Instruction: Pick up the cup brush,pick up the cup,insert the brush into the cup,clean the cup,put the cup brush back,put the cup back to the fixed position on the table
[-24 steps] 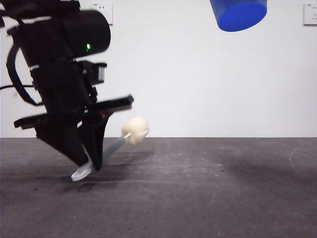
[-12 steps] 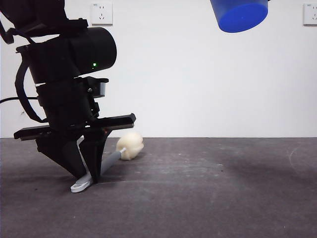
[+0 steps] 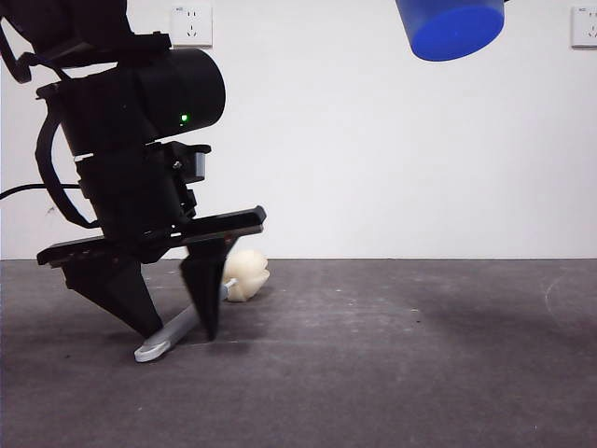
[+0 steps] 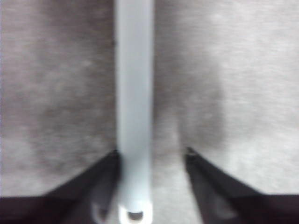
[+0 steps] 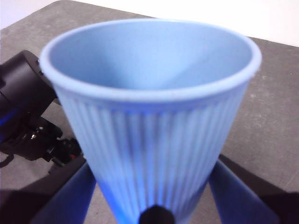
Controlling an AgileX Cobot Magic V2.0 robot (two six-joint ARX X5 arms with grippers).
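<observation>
The cup brush (image 3: pixel 247 275) lies on the table (image 3: pixel 392 355), its cream sponge head resting down and its grey handle pointing toward the camera. My left gripper (image 3: pixel 179 334) stands over the handle with its jaws open on either side. In the left wrist view the handle (image 4: pixel 133 93) touches one jaw and a gap shows before the other; the gripper (image 4: pixel 152 154) is low over the table. My right gripper (image 5: pixel 152 198) is shut on the blue ribbed cup (image 5: pixel 154 116), held high at the top right of the front view (image 3: pixel 451 28), tilted.
The left arm's dark body (image 3: pixel 131 140) fills the left side of the front view and also shows in the right wrist view (image 5: pixel 28 116). White wall sockets (image 3: pixel 191 23) sit on the back wall. The dark grey table stretches to the right.
The left gripper lowered the brush until the sponge head rested on the table, then its jaws spread apart off the handle. The cup stayed high at the top right.
</observation>
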